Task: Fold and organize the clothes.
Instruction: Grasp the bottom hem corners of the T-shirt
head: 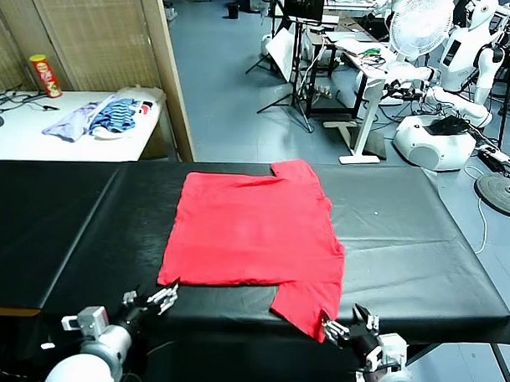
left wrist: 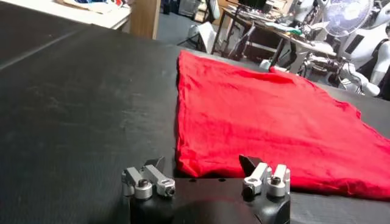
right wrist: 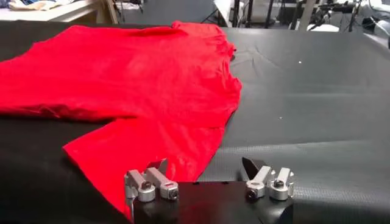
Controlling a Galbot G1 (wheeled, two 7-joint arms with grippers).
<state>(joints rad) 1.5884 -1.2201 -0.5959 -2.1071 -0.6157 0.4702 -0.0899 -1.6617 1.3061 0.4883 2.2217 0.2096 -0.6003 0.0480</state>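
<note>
Counted, left to right. Far left, on white side table (head: pixel 22 133): one red-and-yellow snack canister (head: pixel 45 75) upright; one heap of two garments, lilac cloth (head: pixel 73 119) and blue-striped cloth (head: pixel 117 117), touching each other.

Near left edge of black-covered work table (head: pixel 53 226): one left gripper (head: pixel 151 300), two metal-tipped fingers (left wrist: pixel 145 181) spread wide apart, holding nothing. Hovers low at near table edge, just short of shirt's near left corner. In left wrist view (left wrist: pixel 204 176), red hem lies just beyond the fingertips, not between them.

Centre of same table: one bright red short-sleeved cotton T-shirt (head: pixel 254 229), spread flat, plain side up, no print seen. In left wrist view (left wrist: pixel 274 115) and right wrist view (right wrist: pixel 128 67) cloth shows shallow wrinkles only. Sleeves counted: two. Far one at back edge, right of centre, small flap. Near one (head: pixel 305 303) juts toward the robot past the body hem, reaching close to the table's front edge.

Near right: one right gripper (head: pixel 349 328), two fingers (right wrist: pixel 148 181) likewise spread wide, empty. Sits at front edge, just beside tip of near sleeve; contact cannot be told. In right wrist view (right wrist: pixel 207 176), sleeve point lies in front of one finger; other finger over bare black cover.

Background right: one white floor fan (head: pixel 420 25); two white robot bodies (head: pixel 465 47), partly hidden.
</note>
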